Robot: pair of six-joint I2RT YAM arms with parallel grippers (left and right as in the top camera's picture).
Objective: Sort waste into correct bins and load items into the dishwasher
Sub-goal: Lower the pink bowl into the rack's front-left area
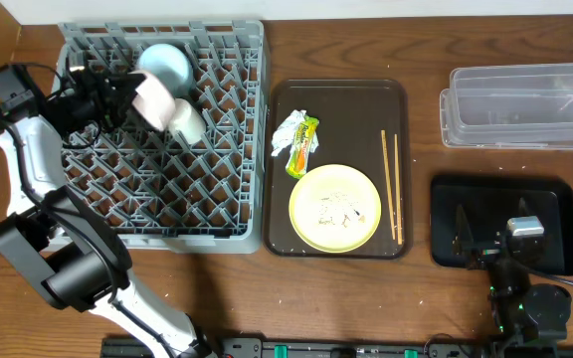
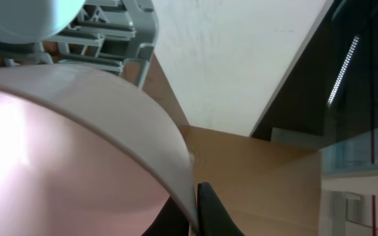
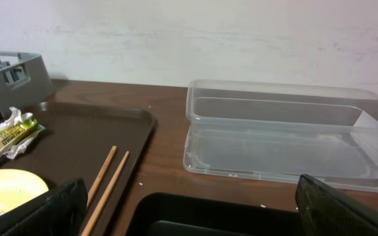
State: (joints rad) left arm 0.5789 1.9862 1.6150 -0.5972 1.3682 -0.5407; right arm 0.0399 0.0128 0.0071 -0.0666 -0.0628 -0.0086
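My left gripper is shut on the rim of the pale pink bowl, holding it tilted over the grey dishwasher rack; in the left wrist view the bowl fills the frame, its rim pinched between the fingertips. In the rack lie the light blue bowl and small white cup. The brown tray carries the crumpled wrapper, the yellow plate with rice scraps, and the chopsticks. My right gripper hangs open over the black tray.
The clear tub stands at the back right, behind the black tray; the right wrist view shows the tub just beyond the tray's rim. The chopsticks lie along the brown tray's right edge.
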